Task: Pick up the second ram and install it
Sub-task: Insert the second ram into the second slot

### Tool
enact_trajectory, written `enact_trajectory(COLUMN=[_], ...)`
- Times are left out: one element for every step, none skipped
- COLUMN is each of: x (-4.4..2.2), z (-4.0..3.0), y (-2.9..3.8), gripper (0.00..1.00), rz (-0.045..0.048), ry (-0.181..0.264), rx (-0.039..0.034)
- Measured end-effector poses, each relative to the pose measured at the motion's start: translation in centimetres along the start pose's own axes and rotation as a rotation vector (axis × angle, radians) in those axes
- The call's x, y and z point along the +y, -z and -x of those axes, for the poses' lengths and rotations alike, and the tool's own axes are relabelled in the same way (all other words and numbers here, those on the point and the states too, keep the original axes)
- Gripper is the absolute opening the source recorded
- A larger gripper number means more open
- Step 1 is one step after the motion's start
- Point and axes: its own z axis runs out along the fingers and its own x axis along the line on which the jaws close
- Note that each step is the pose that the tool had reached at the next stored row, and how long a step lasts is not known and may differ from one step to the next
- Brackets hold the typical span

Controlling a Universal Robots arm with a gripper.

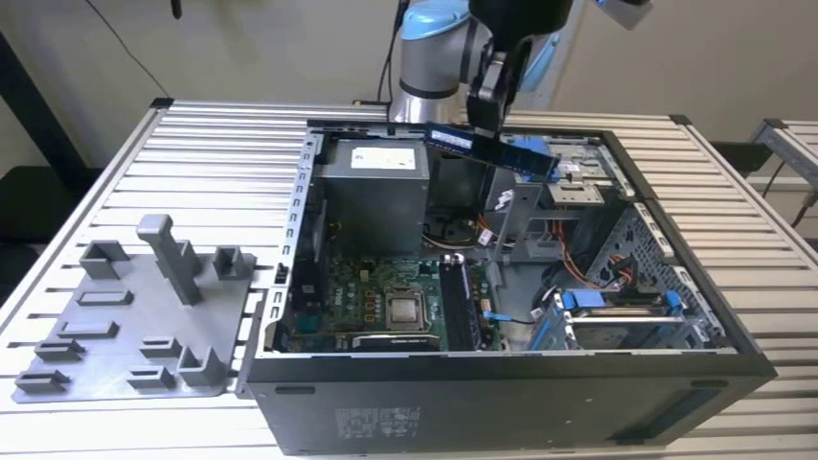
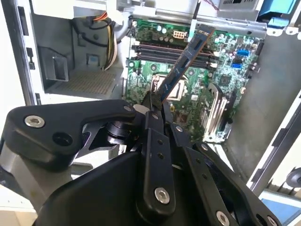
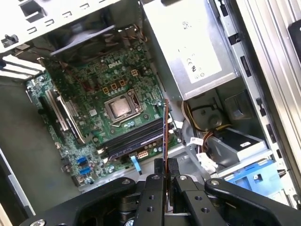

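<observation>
The second ram (image 1: 499,151), a long dark stick with a bluish label, hangs tilted in the air above the open computer case (image 1: 715,316). My gripper (image 1: 491,129) is shut on its upper edge. In the second wrist view the ram (image 2: 186,59) juts out from the gripper (image 2: 157,106) over the green motherboard (image 2: 188,89). The first wrist view has the ram (image 3: 165,134) edge-on, rising from the gripper (image 3: 167,173) above the dark memory slots (image 3: 134,139). These memory slots (image 2: 160,49) lie beside the processor socket (image 3: 121,107).
A grey holder tray (image 1: 128,335) with upright posts lies on the slatted table at the exterior view's left. Inside the case are the silver power supply (image 1: 371,187), a blue drive bracket (image 1: 614,302) and loose cables (image 1: 601,264). The case walls ring the motherboard (image 1: 345,307).
</observation>
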Motion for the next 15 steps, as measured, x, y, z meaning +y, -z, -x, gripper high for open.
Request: enact_trajectory(x=[0.0, 0.0, 0.0, 0.0, -0.01, -0.01, -0.01, -0.01, -0.01, -0.01, -0.01, -0.01, -0.01, -0.01, -0.01], z=[0.0, -0.01, -0.01, -0.01, -0.02, -0.02, -0.02, -0.02, -0.02, -0.02, -0.02, -0.02, -0.02, -0.02, -0.02], y=[-0.01, -0.02, -0.03, -0.04, -0.05, -0.06, -0.07, -0.08, -0.09, -0.1, -0.12, -0.13, -0.14, -0.16, -0.17], gripper=[0.14, 0.14, 0.14, 0.14, 0.14, 0.14, 0.14, 0.14, 0.14, 0.14, 0.14, 0.14, 0.14, 0.14, 0.14], rz=[-0.0005, -0.0009, -0.0014, -0.0018, -0.0023, -0.0028, -0.0033, -0.0038, -0.0043, -0.0048, -0.0053, -0.0058, -0.0063, -0.0068, -0.0073], ry=[-0.013, -0.026, -0.04, -0.053, -0.068, -0.081, -0.096, -0.11, -0.125, -0.14, -0.155, -0.169, -0.184, -0.198, -0.211], rx=[-0.0002, -0.0004, -0.0006, -0.0008, -0.001, -0.0012, -0.0013, -0.0015, -0.0017, -0.002, -0.0022, -0.0024, -0.0025, -0.0028, -0.0029])
